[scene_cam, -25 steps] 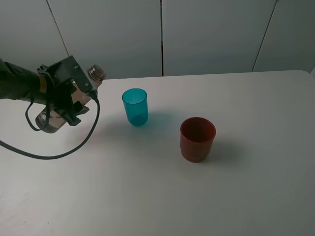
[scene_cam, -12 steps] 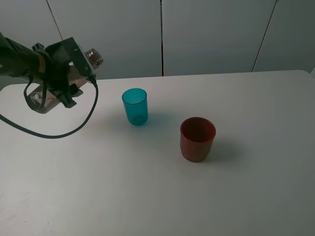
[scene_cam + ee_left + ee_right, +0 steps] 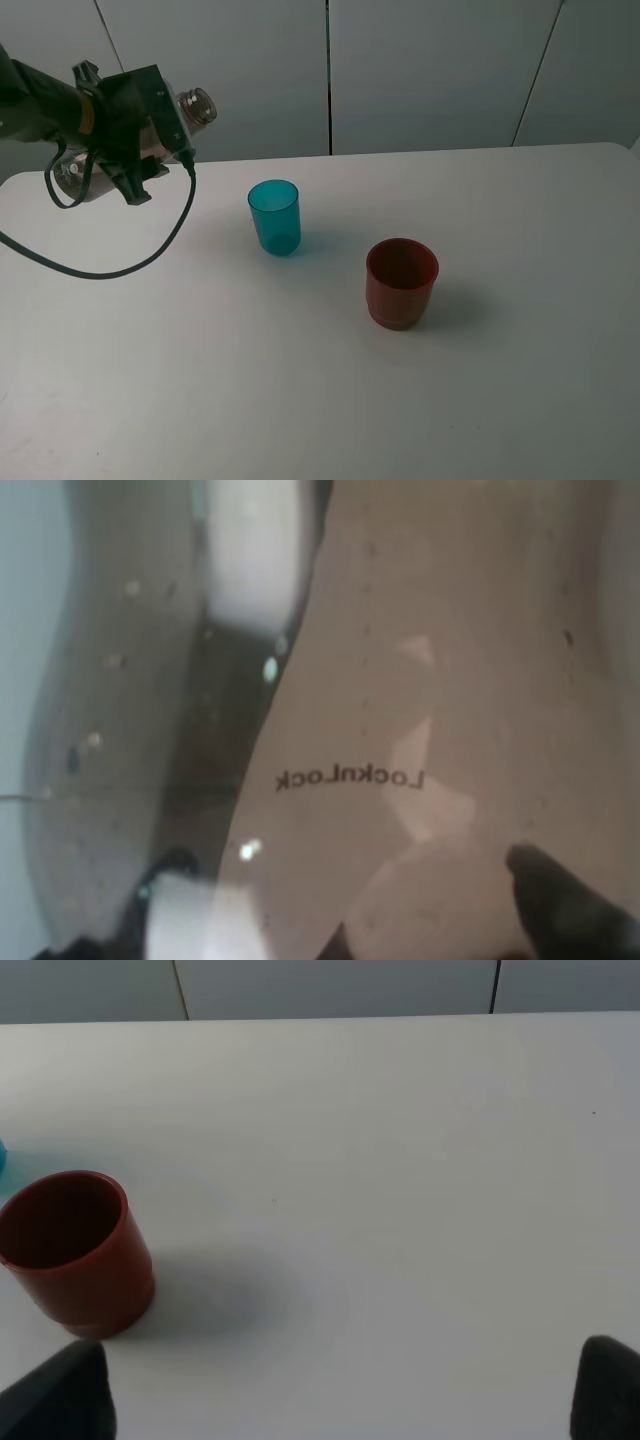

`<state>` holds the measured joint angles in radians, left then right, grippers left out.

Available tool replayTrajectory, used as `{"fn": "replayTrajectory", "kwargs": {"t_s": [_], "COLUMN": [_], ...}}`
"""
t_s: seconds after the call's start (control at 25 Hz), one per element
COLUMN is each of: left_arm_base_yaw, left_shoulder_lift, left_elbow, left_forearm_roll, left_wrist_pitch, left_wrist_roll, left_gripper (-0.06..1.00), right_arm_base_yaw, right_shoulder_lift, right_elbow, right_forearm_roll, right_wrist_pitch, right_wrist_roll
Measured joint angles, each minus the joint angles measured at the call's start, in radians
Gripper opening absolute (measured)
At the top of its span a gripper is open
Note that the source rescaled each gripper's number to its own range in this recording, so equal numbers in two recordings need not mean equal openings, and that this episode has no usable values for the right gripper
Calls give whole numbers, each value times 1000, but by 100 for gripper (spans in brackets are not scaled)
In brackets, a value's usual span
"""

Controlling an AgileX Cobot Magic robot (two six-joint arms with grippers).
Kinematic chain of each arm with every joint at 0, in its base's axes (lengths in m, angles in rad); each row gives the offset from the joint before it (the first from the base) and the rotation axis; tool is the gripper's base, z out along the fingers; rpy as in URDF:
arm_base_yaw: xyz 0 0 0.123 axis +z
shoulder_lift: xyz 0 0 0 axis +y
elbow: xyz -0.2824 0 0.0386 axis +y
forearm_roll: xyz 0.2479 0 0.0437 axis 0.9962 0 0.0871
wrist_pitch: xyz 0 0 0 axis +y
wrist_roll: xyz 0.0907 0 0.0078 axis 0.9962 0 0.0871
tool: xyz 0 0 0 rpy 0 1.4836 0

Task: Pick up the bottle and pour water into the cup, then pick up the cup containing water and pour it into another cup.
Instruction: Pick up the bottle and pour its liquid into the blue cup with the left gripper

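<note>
My left gripper (image 3: 135,125) is shut on the clear brownish bottle (image 3: 197,105) and holds it in the air at the far left, above the table. The bottle is tilted, with its open neck pointing up to the right, above the teal cup (image 3: 274,216). That cup stands upright, apart from the bottle, to its right and lower. In the left wrist view the bottle (image 3: 400,680) fills the picture. The red cup (image 3: 401,283) stands upright to the right of the teal one and also shows in the right wrist view (image 3: 72,1250). My right gripper (image 3: 335,1405) is open over bare table.
A black cable (image 3: 120,270) hangs in a loop from the left arm down to the white table (image 3: 300,400). A pale panelled wall (image 3: 430,70) runs behind the table's far edge.
The left gripper has lifted the bottle higher off the table and tipped it closer to level. Both cups have stayed in place.
</note>
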<state>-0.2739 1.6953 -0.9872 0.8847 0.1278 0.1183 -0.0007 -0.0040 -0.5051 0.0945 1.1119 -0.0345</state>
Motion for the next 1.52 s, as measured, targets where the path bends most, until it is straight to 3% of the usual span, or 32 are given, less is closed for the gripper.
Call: {"fn": "replayTrajectory", "kwargs": {"t_s": [0.4, 0.56, 0.96, 1.52], "left_arm_base_yaw": [0, 0, -36, -42], "left_shoulder_lift": [0, 0, 45, 121], "left_elbow": [0, 0, 0, -5], "left_forearm_roll": [19, 76, 250, 275], "left_wrist_pitch": [-140, -173, -190, -163], "left_wrist_roll": [1, -1, -6, -6], "left_gripper": [3, 3, 3, 3], "right_arm_base_yaw": [0, 0, 0, 0], "right_shoulder_lift": [0, 0, 0, 0], "right_elbow": [0, 0, 0, 0], "right_forearm_roll": [0, 0, 0, 0], "right_wrist_pitch": [0, 0, 0, 0], "right_wrist_roll": [0, 0, 0, 0]}}
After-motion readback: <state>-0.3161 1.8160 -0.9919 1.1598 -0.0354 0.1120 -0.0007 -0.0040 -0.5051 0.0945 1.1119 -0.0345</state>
